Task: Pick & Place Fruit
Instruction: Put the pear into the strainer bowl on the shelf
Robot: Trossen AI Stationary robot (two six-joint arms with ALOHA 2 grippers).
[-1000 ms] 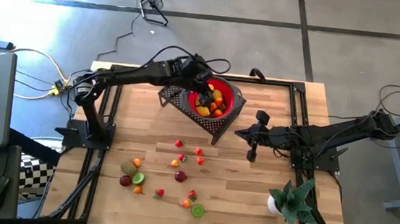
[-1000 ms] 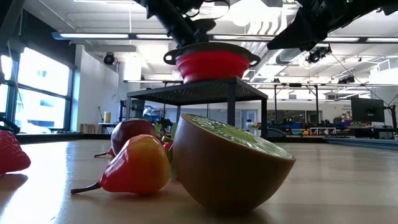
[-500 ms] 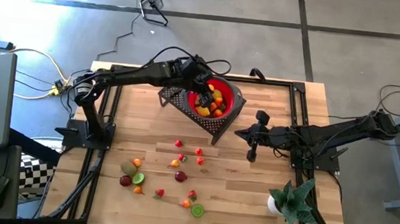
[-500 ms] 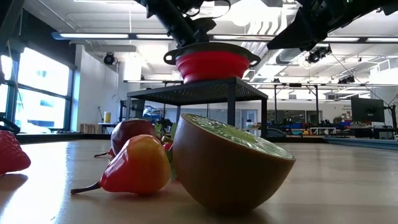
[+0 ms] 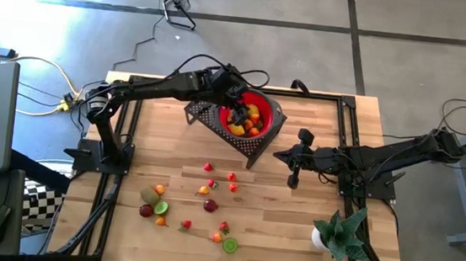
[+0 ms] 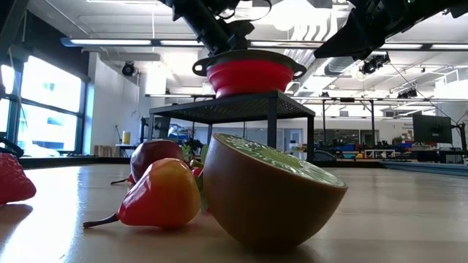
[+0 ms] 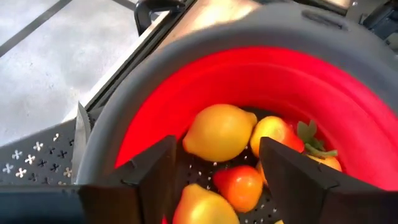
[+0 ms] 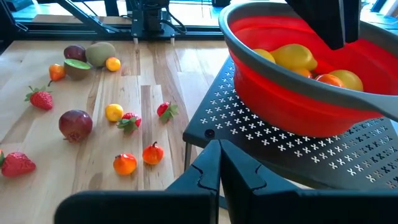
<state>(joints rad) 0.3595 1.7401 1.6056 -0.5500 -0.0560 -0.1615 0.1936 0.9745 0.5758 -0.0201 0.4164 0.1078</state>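
The left gripper [image 5: 239, 112] hangs over the red bowl [image 5: 266, 121], its two dark fingers [image 7: 155, 171] spread apart with nothing between them, pointing down at the fruit already inside. The bowl, red inside with a grey rim, sits on a black perforated stand [image 5: 209, 118] near the far edge of the table [image 5: 312, 197], about midway along it. In the left wrist view the bowl holds a yellow lemon [image 7: 219, 132], a second yellow fruit [image 7: 205, 206] nearer the camera, a small orange-red fruit [image 7: 240, 185] and a yellow-red fruit with green leaves [image 7: 273, 134]. The right gripper [image 5: 294, 163] waits above the table just right of the stand, its fingers [image 8: 208, 171] pressed together and holding nothing. The rest of the fruit lies scattered on the bare wood toward the near edge, left of the middle: a kiwi [image 5: 149, 195] and a lime half [image 5: 161, 207] lie close together, with a dark red fruit [image 5: 146, 211] beside them; a strawberry [image 5: 186, 224], a dark red plum [image 5: 210, 205] and another green half [image 5: 230, 245] lie farther right, with small red and orange pieces [image 5: 210, 168] between them and the stand. A spiky green plant [image 5: 343, 229] in a white pot stands at the near right corner. The low view shows a cut green half [image 6: 274, 193] close up, touching a red-yellow pear [image 6: 162, 193].
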